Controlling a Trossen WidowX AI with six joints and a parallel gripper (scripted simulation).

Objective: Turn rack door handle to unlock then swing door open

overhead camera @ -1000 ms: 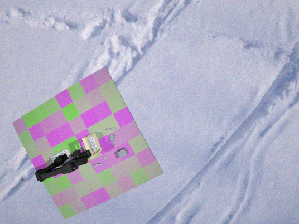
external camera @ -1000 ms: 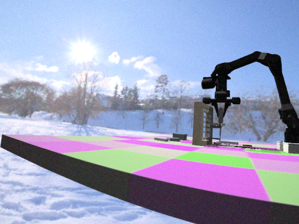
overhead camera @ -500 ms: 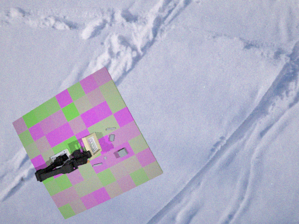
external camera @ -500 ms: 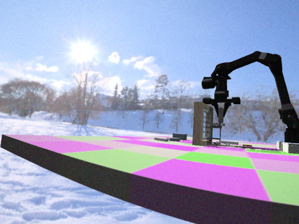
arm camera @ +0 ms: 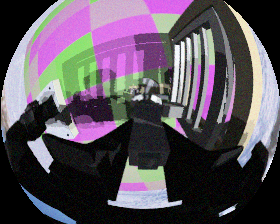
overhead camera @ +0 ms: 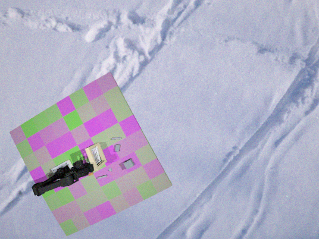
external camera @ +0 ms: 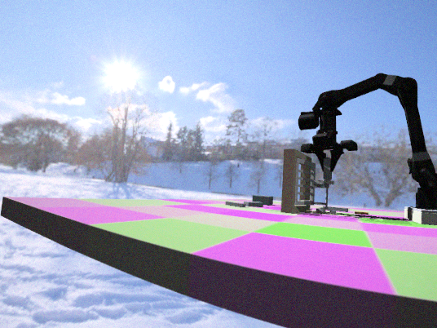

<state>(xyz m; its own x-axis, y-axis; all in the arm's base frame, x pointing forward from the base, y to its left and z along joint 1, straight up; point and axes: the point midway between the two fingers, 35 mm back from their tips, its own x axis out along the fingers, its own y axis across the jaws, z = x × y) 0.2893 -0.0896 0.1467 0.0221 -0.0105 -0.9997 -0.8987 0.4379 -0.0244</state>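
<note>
The rack frame (overhead camera: 101, 150) (external camera: 289, 181) (arm camera: 242, 50) stands upright on the checkered table, cream and brown. Its grey barred door (external camera: 312, 175) (arm camera: 196, 75) is at or very near the frame; any small gap is hard to tell. The upright handle (external camera: 327, 175) (arm camera: 149, 150) stands out from the door on the arm's side, a dark block in the wrist view. My gripper (external camera: 327, 170) (arm camera: 146, 123) points down and is shut on the handle, one finger on each side. In the top view the arm hides the handle and fingertips.
A grey block (overhead camera: 128, 163) (external camera: 262, 200), a small grey piece (overhead camera: 117, 147) and a thin piece (overhead camera: 116, 138) lie beyond the rack. Another thin piece (overhead camera: 102, 176) and a small round piece (overhead camera: 110, 170) lie beside it. An orange piece (overhead camera: 90, 174) is close to the gripper.
</note>
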